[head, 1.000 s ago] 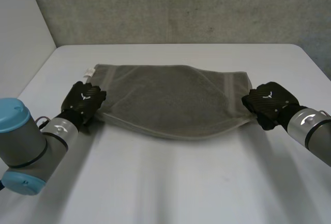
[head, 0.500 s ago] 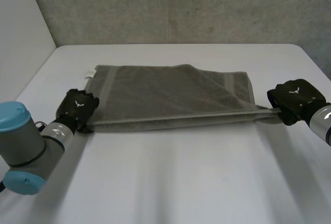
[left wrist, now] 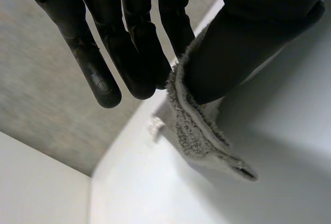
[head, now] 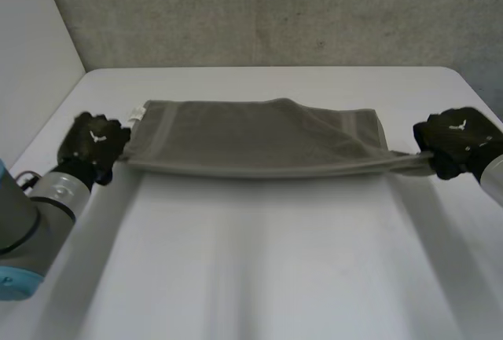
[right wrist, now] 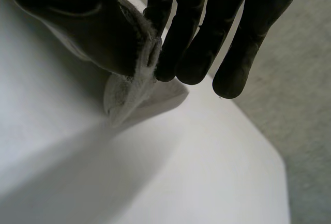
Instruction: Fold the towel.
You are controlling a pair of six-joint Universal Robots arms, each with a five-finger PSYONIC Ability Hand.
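A grey-green towel lies stretched across the far half of the white table, folded over on itself with its near edge pulled taut and slightly raised. My left hand pinches the towel's near left corner between thumb and fingers. At the opposite end my right hand pinches the near right corner the same way, thumb against fingers. A small white label sticks out at the towel's far left corner.
A grey concrete wall rises behind the table's far edge. A pale wall stands to the left. White tabletop stretches in front of the towel.
Both hands moved outward and away from me, pulling the sagging near edge of the towel straight and carrying it back over the far part.
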